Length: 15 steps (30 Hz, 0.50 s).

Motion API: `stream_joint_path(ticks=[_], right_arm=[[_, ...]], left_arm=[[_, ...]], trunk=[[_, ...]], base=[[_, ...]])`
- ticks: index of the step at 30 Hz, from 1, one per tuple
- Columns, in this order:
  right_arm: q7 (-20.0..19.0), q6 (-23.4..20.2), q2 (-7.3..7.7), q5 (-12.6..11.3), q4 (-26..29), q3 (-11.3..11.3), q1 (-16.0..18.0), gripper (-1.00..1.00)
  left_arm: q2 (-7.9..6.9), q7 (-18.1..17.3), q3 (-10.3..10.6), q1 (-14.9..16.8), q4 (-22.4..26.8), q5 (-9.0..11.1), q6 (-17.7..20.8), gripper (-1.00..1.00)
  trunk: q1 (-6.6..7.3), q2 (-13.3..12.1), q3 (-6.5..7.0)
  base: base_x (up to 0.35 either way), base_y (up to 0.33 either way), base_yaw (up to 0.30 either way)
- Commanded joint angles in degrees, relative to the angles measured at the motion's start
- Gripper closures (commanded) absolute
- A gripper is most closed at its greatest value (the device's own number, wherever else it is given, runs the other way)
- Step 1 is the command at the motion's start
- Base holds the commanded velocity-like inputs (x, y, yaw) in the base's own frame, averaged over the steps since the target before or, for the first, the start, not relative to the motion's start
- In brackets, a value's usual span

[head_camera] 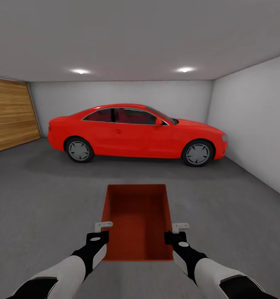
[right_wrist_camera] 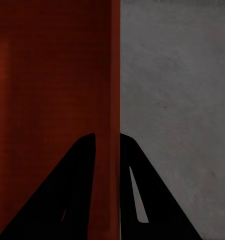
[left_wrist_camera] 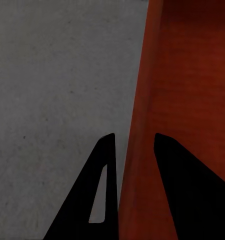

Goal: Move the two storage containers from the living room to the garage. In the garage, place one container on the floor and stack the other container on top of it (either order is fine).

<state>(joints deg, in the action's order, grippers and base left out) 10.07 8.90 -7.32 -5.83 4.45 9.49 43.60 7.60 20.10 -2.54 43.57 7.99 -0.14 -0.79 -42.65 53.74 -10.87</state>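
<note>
Straddling the side walls of one orange-red bin (head_camera: 136, 220), the left gripper (head_camera: 103, 225) and right gripper (head_camera: 180, 226) each have one finger inside and one outside, closed on its wall, the bin between them above the grey garage floor (head_camera: 40, 199). From the head, a red car (head_camera: 137, 133), wooden door (head_camera: 11, 114) and pale walls lie beyond the grippers; the wrists give only fingers (left_wrist_camera: 100, 190), wall and concrete
</note>
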Motion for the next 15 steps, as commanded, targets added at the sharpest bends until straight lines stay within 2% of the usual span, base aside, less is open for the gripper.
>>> stream_joint_path(ticks=[1,15], right_arm=[[1.36,2.44,0.31,-0.23,0.12,-3.69,0.12,1.00],[1.36,2.38,0.33,-0.23,0.12,-3.69,0.09,1.00]], left_arm=[[-2.41,0.29,-0.98,0.00,-0.16,0.41,-0.09,1.00],[-2.41,0.29,-0.98,0.00,-0.16,0.41,-0.09,1.00]], trunk=[[-0.04,0.06,-0.08],[-0.04,0.06,-0.08]], base=[[0.321,0.000,0.000],[0.321,0.000,0.000]])
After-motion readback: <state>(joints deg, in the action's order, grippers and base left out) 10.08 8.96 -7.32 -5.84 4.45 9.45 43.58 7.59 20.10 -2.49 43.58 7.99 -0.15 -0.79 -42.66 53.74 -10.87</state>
